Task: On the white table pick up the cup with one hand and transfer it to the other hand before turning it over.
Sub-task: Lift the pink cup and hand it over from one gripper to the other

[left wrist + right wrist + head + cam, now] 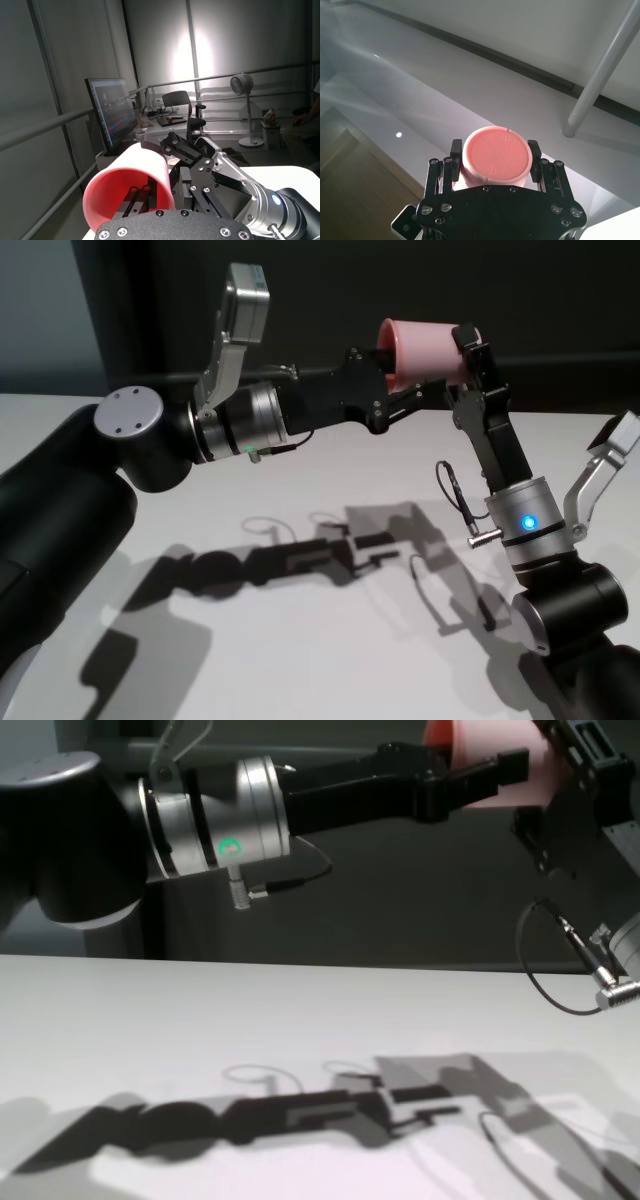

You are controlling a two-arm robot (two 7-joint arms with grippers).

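Smooth pink plastic cup (425,348) — matt white table (300,490) — black metal jaws

walls: pale panels | monitor (111,116) on desk | office chair (178,101) | standing fan (242,85)

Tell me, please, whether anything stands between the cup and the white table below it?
Nothing visible does. The cup hangs in mid-air, gripped by the right tool, with the left tool at its open end; the white table beneath shows only shadows.

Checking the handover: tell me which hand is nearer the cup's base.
Right. The right hand is clamped around the cup near its base; the left hand reaches into the open mouth at the other end.
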